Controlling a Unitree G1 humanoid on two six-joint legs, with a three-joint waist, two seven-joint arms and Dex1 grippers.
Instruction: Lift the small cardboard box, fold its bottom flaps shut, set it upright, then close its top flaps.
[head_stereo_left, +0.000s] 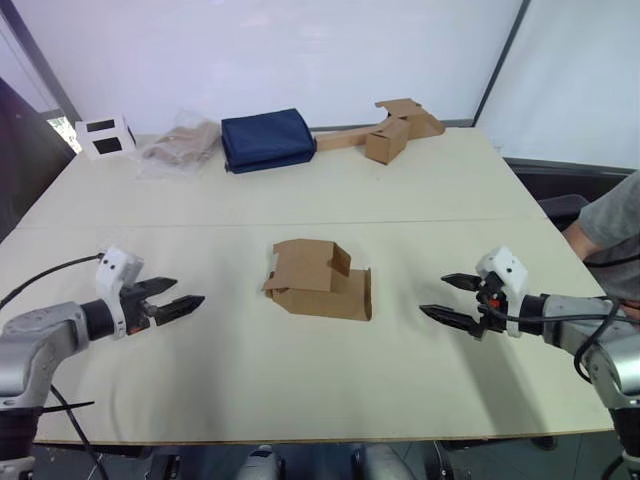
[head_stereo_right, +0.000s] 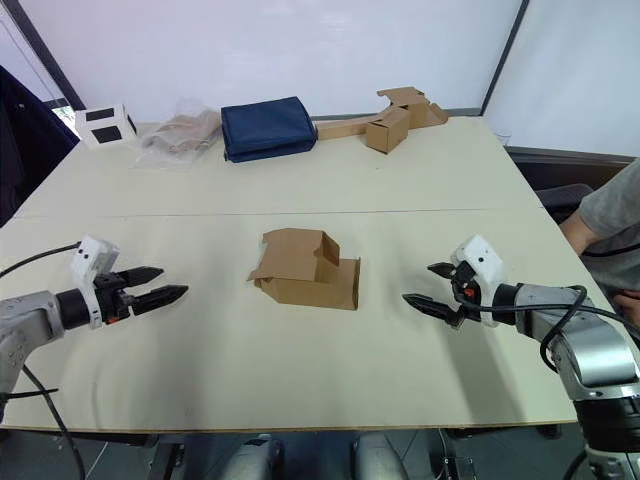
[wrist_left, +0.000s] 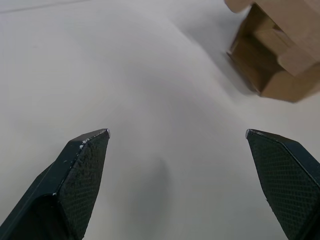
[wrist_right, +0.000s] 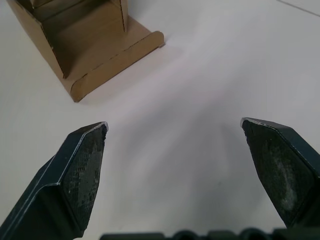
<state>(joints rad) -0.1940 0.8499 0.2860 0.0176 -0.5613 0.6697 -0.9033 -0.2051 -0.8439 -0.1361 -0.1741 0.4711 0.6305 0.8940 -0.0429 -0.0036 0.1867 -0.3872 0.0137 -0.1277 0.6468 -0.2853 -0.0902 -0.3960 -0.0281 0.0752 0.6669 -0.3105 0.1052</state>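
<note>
Lying on its side, the small cardboard box (head_stereo_left: 320, 282) sits between the spread-fingered left gripper (head_stereo_left: 178, 298) and right gripper (head_stereo_left: 448, 298), untouched.

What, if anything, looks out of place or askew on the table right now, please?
The box lies on its side mid-table, flaps splayed open and one flat on the table. Both open claws, left and right, are clear of it. Nothing looks spilled or damaged.
</note>
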